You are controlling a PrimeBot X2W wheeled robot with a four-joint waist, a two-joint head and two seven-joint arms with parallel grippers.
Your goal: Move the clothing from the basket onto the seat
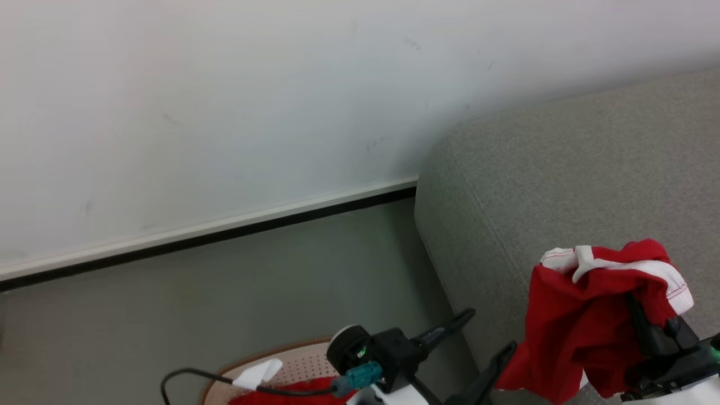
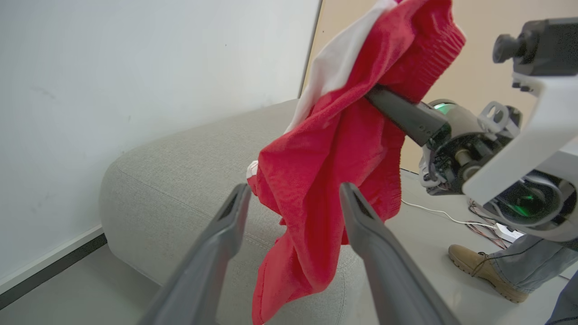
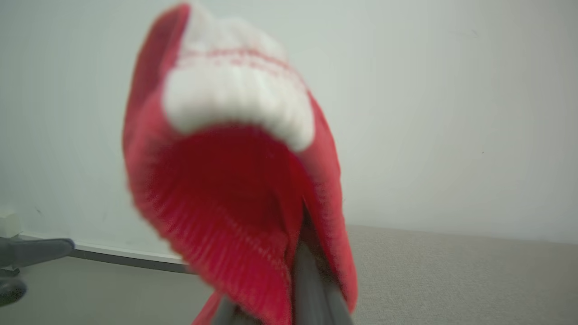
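The seat takes up the right of your head view, its rounded corner by the wall. The basket stands on the floor at the lower edge, just beside the seat's end, with more red clothing lying in it.

The red garment is lifted clear of the basket and hangs in front of the seat's near corner. You cannot tell from here whether its trailing hem touches the upholstery.

Expect it to handle as light, limp cloth: it folds wherever it is unsupported, it won't break, and it should not slip from a firm pinch. It will swing and drag, though, so judge your clearance by its lowest fold. The thick ribbed white-trimmed band is the best place to take hold, and that is where it is held.

Your right gripper is clamped on the red garment near that band, fingers buried in the cloth, which drapes down over them. Your left gripper stands with its jaws wide apart and empty. The hanging fold lies just beyond its fingertips, with the lower finger close beside the hem
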